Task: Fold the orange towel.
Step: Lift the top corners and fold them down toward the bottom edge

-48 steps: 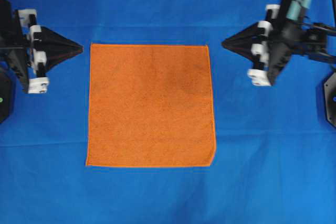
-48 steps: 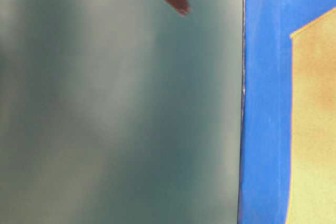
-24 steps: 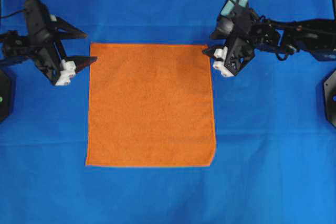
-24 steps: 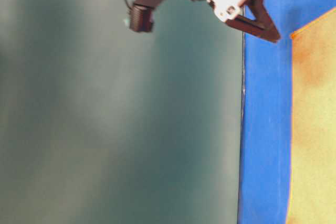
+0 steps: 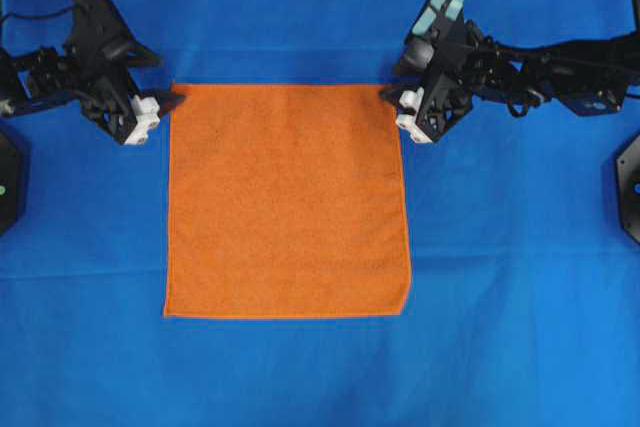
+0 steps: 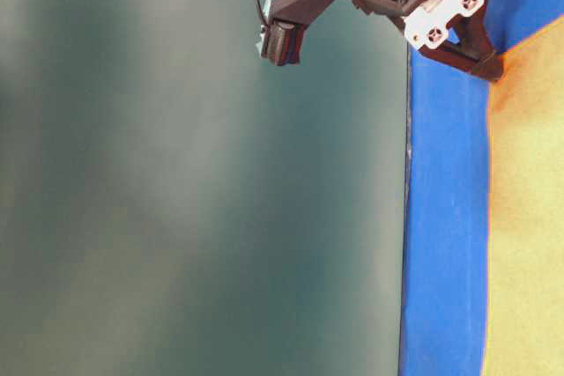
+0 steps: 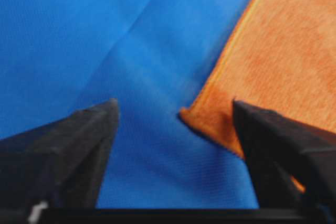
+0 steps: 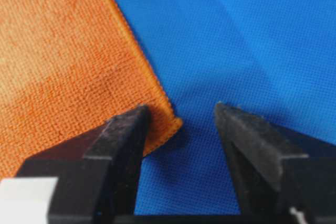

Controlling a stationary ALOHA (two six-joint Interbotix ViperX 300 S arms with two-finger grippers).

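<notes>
Both grippers are sitting at the far corners of the orange towel [image 5: 288, 201], and both are spread apart, with nothing pinched in them.

Seen from above, the left gripper [image 5: 165, 102] is pointing toward 3 o'clock, with its tips right at the towel's corner at about 10 o'clock. In the left wrist view, the left gripper [image 7: 176, 116] is showing two dark fingers [image 7: 86, 132] with a wide gap between them. The towel's corner [image 7: 191, 115] is poking into that gap, and the finger toward 3 o'clock is lying over the towel's edge. The other finger is over the blue cloth [image 7: 79, 35].

From above, the right gripper [image 5: 392, 97] is pointing toward 9 o'clock, at the towel's corner at about 2 o'clock. In the right wrist view, the right gripper [image 8: 181, 116] is also standing wide. One finger [image 8: 123, 135] is sitting over the towel's corner [image 8: 170, 124], and the other is over the blue cloth at about 3 o'clock.

The orange towel is lying flat and spread out in the middle of the blue cloth [image 5: 500, 297]. It is looking square and smooth, with no folds in it.

In the table-level view, the right gripper [image 6: 485, 63] is reaching down to the towel's corner [image 6: 507, 103].
</notes>
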